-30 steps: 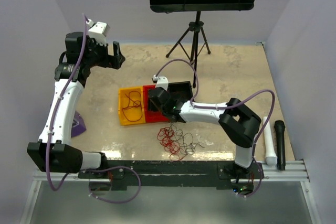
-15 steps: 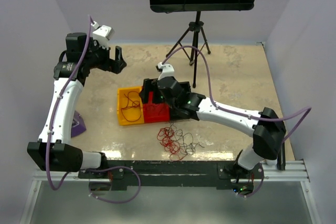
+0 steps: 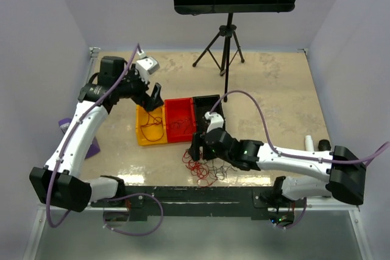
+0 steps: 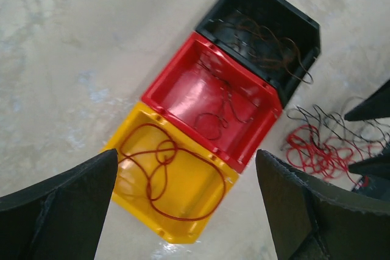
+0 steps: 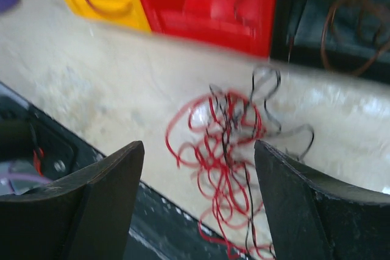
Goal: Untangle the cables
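Note:
The tangle of red and black cables (image 3: 205, 165) lies on the table near the front edge, in front of the bins. It also shows in the right wrist view (image 5: 228, 150) and at the right edge of the left wrist view (image 4: 323, 147). My right gripper (image 3: 196, 148) hangs open and empty just above the tangle's far left side, and the wires show between its fingers (image 5: 198, 202). My left gripper (image 3: 153, 97) is open and empty above the yellow bin (image 4: 177, 208). Single wires lie in the yellow bin (image 3: 151, 127), the red bin (image 3: 180, 120) and the black bin (image 3: 207, 106).
A music stand's tripod (image 3: 224, 50) stands at the back. A purple object (image 3: 91, 144) lies at the left. A white cylinder (image 3: 309, 143) and a black microphone (image 3: 323, 145) lie at the right, partly behind my right arm. The black front rail (image 5: 36, 150) runs close to the tangle.
My right gripper has moved from over the bins toward the front and now hangs over the tangle. My left gripper has moved a short way from behind the yellow bin to above its back edge.

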You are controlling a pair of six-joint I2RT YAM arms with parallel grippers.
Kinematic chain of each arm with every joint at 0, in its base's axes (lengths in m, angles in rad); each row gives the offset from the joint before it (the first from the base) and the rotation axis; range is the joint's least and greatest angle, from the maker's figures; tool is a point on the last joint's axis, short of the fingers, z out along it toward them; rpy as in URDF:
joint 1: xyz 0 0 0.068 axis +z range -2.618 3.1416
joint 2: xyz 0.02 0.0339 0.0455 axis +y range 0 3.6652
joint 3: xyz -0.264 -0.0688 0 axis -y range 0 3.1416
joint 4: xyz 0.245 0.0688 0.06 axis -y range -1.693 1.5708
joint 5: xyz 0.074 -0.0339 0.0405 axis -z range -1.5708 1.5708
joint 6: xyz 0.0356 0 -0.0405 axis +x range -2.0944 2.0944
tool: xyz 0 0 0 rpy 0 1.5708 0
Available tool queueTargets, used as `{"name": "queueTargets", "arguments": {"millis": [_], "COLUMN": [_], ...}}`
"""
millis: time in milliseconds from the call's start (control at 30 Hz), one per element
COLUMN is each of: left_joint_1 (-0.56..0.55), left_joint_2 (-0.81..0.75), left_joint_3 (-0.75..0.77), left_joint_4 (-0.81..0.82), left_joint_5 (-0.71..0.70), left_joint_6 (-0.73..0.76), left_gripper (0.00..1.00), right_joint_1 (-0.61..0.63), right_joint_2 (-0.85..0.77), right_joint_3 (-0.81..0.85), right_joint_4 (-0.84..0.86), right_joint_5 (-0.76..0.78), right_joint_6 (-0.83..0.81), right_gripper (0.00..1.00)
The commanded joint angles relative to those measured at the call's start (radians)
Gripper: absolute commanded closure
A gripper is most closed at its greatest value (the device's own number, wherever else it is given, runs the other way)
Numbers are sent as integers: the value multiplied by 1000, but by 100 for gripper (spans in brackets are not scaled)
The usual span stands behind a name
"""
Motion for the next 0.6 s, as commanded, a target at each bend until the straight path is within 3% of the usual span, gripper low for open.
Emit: {"name": "queueTargets", "arguments": {"millis": [0, 333, 567], "left_joint_1": [-29, -37, -37], "left_joint_2": [-64, -103, -115], "left_joint_3": [-70, -131, -150], "left_joint_4": [-3, -34, -40], "left_joint_5": [82, 129, 125], "left_joint_6": [61, 99, 107], "left_gripper": [0, 0, 1], "right_joint_1": [36, 36, 36], "right_joint_2": [-46, 24, 101], "right_joint_3": [-87, -103, -90], "right_joint_4": [-13, 82, 115], "right_joint_5": [20, 95, 150], "right_joint_6": [115, 105, 103], "right_gripper": [24, 35, 60]}}
